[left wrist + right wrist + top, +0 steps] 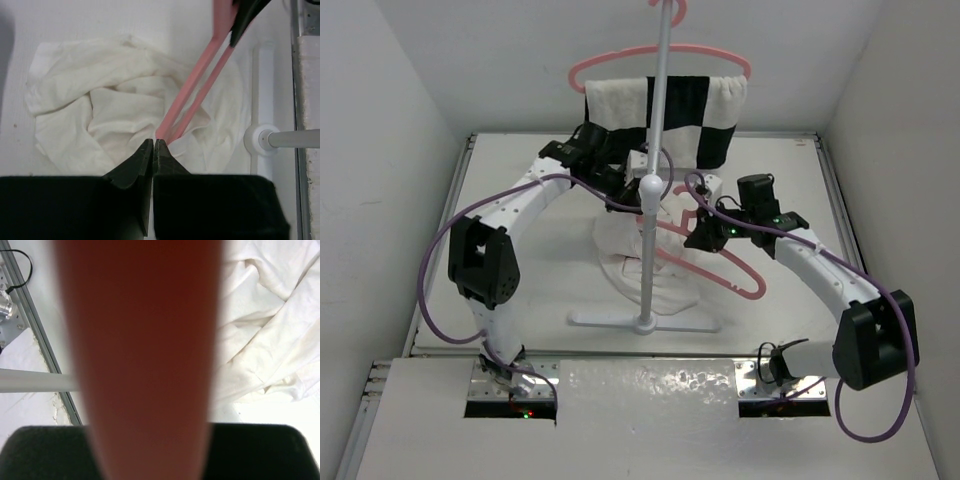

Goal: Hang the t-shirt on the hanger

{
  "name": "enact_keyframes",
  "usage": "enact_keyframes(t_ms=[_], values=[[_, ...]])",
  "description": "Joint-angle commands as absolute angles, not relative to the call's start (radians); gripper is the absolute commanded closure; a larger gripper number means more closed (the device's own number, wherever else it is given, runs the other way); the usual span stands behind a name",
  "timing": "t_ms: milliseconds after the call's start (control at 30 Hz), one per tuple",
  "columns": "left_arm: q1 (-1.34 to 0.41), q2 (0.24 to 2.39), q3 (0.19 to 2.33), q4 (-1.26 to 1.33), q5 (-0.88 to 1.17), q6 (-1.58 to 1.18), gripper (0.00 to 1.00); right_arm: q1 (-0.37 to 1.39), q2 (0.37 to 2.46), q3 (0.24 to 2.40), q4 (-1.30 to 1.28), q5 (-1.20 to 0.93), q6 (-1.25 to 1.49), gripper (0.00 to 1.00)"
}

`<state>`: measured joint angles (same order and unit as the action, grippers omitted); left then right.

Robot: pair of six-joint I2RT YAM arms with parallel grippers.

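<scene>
The white t-shirt (618, 252) lies crumpled on the table behind the stand's pole; no print shows. It fills the left wrist view (100, 100) and shows in the right wrist view (270, 330). The pink hanger (740, 278) is held low over the shirt. My right gripper (702, 236) is shut on it, and the hanger is a big pink blur (140, 340) between its jaws. My left gripper (636, 190) is shut, its tips (153, 142) meeting the hanger's near end (192, 87). I cannot tell if they pinch it.
A white stand with a pole (656, 150) and flat base (645, 320) stands mid-table. On it hangs a twin pink hanger with a black-and-white checkered cloth (665, 120). White walls close in the sides and back. A metal rail (30, 315) runs along the table edge.
</scene>
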<state>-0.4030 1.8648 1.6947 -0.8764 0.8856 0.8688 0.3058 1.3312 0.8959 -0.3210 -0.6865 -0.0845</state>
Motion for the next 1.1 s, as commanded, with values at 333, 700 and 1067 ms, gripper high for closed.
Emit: enact_keyframes(t_ms=[333,700,1067], values=[[-0.552,1.746,1.74,-0.712,0.999,0.678,1.0,0.337,1.313,0.934,-0.126,-0.695,-0.014,1.0],[-0.511,1.715,1.718,-0.757,0.813,0.747,0.2,0.337,1.281,0.786,0.027,-0.634,0.063,1.0],[-0.465,1.474,1.298,-0.271,0.42,0.388,0.59,0.337,1.307,0.644,0.311,-0.624,0.279,1.0]])
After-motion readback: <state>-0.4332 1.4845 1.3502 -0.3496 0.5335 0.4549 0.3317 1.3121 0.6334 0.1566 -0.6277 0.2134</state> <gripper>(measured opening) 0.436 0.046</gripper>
